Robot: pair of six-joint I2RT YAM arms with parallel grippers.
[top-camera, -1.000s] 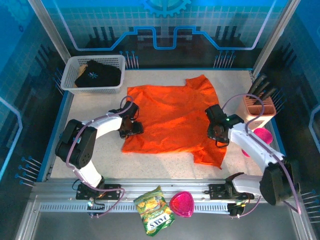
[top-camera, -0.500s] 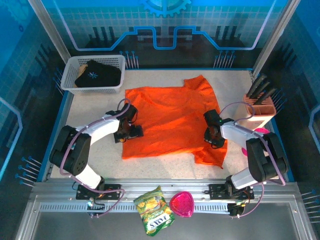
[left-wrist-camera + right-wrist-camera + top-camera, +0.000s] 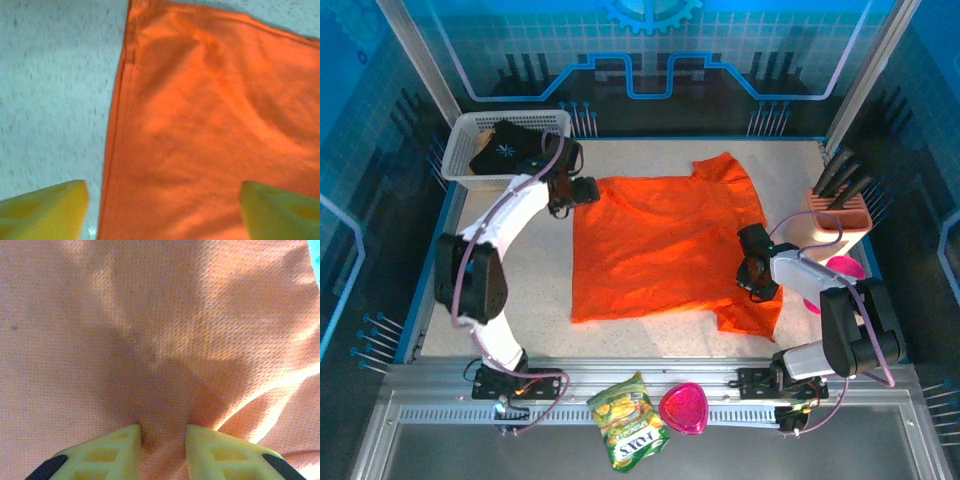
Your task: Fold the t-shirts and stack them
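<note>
The orange t-shirt (image 3: 665, 245) lies spread flat in the middle of the surface (image 3: 520, 290), one sleeve reaching toward the far edge and the other toward the near right corner. The black t-shirt (image 3: 505, 150), with its white starburst print, sits bundled in the white basket (image 3: 460, 135) at the far left corner.

The left claw (image 3: 582, 190) hovers over the orange t-shirt's far left corner. In the left wrist view its yellow fingers (image 3: 45, 207) stand wide apart above the hem, gripping nothing. The right claw (image 3: 755, 275) sits low on the shirt's right side, its jaws a little apart over a ridge of orange cloth that puckers toward the gap.

A knife block (image 3: 838, 215) stands by the right edge.
</note>
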